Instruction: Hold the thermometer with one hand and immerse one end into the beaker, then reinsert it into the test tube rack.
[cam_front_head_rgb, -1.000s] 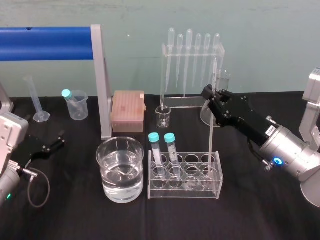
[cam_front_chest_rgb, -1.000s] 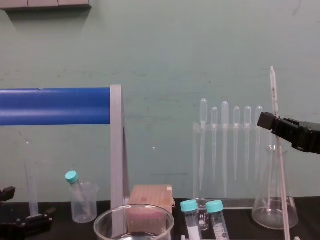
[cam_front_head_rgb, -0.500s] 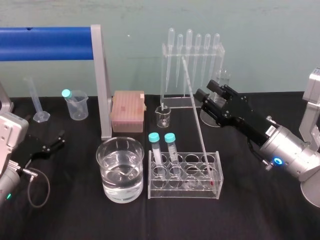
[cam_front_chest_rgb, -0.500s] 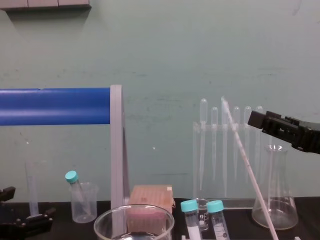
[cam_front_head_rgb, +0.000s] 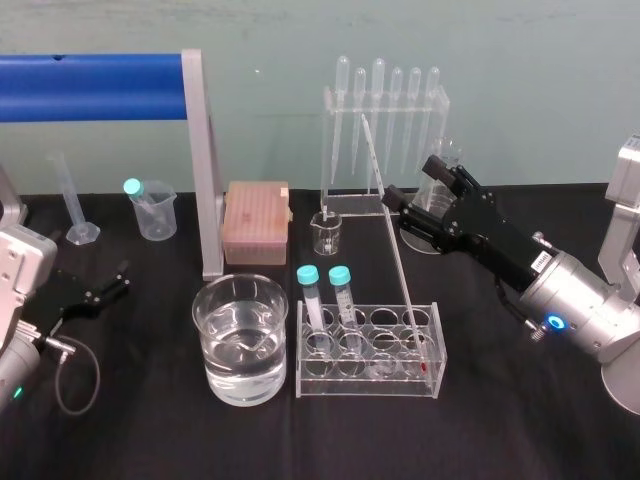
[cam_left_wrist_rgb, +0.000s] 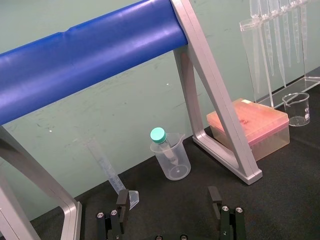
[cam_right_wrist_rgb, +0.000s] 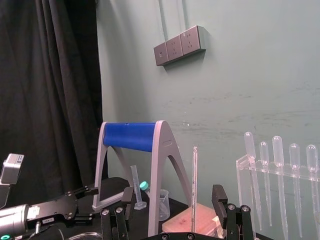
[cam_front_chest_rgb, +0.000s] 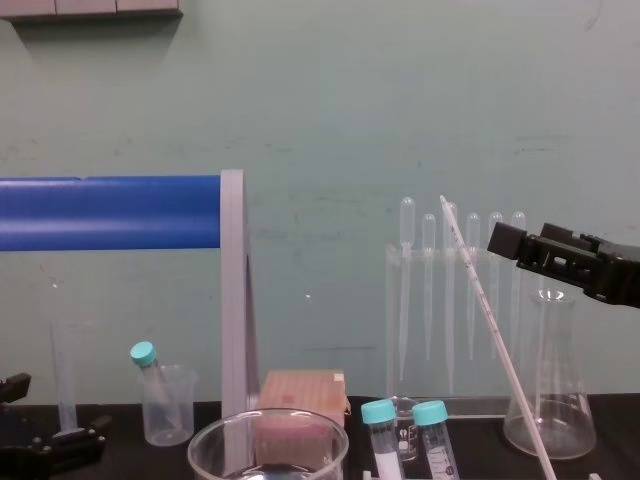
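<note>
Your right end effector (cam_front_head_rgb: 410, 178) hangs wide open, empty, just right of the thermometer (cam_front_head_rgb: 392, 235) leaning in the test tube rack (cam_front_head_rgb: 368, 388). Your left end effector (cam_front_head_rgb: 122, 277) sits open, parked.

The thin white glass thermometer (cam_front_chest_rgb: 490, 320) leans with its top to the left, crossing the clear acrylic pipette stand (cam_front_chest_rgb: 400, 262). The black right claw (cam_front_chest_rgb: 520, 245) hangs just right of it, apart, above the clear conical flask (cam_front_chest_rgb: 550, 400).
</note>
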